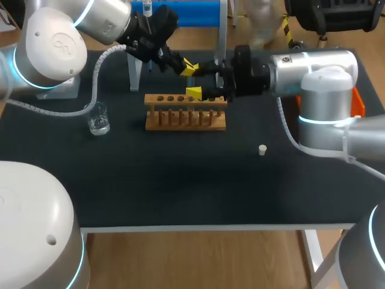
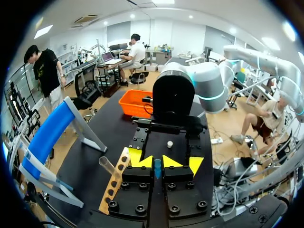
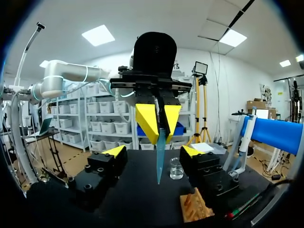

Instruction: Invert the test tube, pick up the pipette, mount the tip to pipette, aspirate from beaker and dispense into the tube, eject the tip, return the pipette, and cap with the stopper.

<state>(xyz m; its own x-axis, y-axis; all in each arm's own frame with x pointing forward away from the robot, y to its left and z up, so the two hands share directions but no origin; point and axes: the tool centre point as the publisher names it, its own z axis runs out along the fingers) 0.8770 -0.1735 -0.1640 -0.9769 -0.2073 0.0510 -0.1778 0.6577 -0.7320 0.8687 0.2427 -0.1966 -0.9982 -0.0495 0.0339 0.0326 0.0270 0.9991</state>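
Pipette tip point(image 3: 160, 153), thin and blue, is pinched between the yellow fingers of the left gripper point(image 2: 163, 162) above the wooden rack point(image 1: 185, 112). The right gripper point(image 3: 153, 151) faces it, fingers spread wide and empty. A clear tube point(image 2: 107, 166) leans in the rack. The beaker point(image 1: 98, 119) and the stopper point(image 1: 262, 149) stand well apart on the table point(image 1: 180, 180).

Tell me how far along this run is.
Still early: the test tube leans in the rack. In hand: the left claw is shut on a blue tip, inside the open right claw. Left: drawing from the beaker, dispensing, and capping; the stopper lies loose.
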